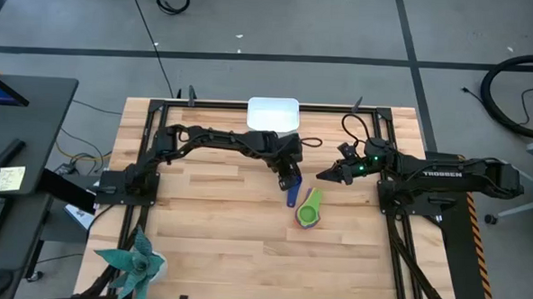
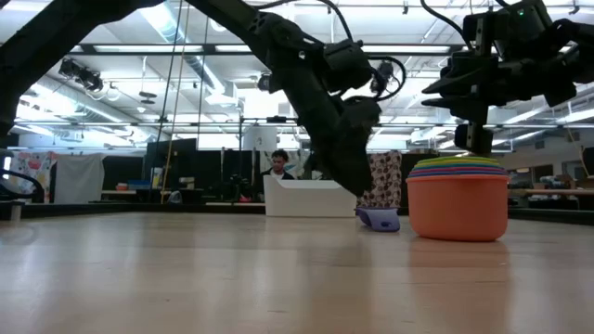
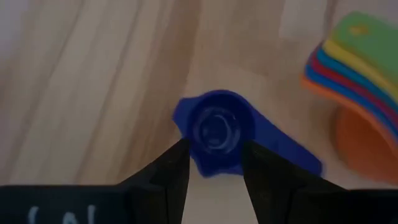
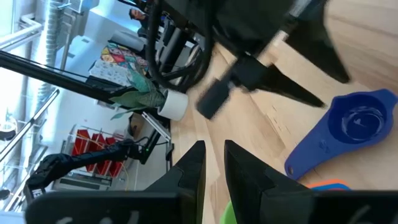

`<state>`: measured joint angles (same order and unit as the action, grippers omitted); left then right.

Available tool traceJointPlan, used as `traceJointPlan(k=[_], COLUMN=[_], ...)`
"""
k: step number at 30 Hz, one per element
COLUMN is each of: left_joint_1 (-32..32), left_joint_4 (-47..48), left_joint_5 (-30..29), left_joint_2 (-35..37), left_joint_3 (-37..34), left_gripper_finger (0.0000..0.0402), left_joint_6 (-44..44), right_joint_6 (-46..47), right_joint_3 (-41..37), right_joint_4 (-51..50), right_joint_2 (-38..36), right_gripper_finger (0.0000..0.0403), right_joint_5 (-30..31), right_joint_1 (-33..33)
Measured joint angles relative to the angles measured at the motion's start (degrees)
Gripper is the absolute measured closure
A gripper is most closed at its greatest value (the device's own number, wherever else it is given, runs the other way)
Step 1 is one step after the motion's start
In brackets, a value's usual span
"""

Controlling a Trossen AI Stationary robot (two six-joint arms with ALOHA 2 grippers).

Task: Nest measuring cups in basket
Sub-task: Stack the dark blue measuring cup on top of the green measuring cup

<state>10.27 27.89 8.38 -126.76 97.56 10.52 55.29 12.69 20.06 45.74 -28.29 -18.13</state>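
The left gripper (image 3: 214,165) is hovering at the frame's centre in the high view, its fingers (image 3: 168,174) spread apart and straddling one dark blue measuring cup (image 3: 217,130) that is lying on the table (image 1: 209,237), gripping nothing. Just right of it, one nested stack of cups (image 2: 459,199), orange outermost and green on top, is standing. The right gripper (image 1: 322,175), fingers nearly together and empty, is hanging above the stack; its arm is showing the word "TROSSEN". One white basket (image 1: 273,113) is sitting at the table's upper edge.
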Motion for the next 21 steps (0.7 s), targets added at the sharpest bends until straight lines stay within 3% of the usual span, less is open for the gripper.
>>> traceJointPlan(k=[7,21], left_joint_1=[-1.21,-1.12], left_joint_4=[0.19,-1.97], left_joint_5=[-7.54,-7.3], left_joint_2=[-0.55,-2.32], left_joint_3=[-0.08,-0.19], left_gripper_finger=[0.0253,0.0253], left_joint_6=[-5.66,-3.84], right_joint_6=[0.0,0.0], right_joint_3=[0.0,0.0], right_joint_4=[1.05,1.28], right_joint_2=[0.0,0.0], right_gripper_finger=[0.034,0.034], right_joint_5=[-0.11,-0.07], right_joint_1=[0.0,0.0])
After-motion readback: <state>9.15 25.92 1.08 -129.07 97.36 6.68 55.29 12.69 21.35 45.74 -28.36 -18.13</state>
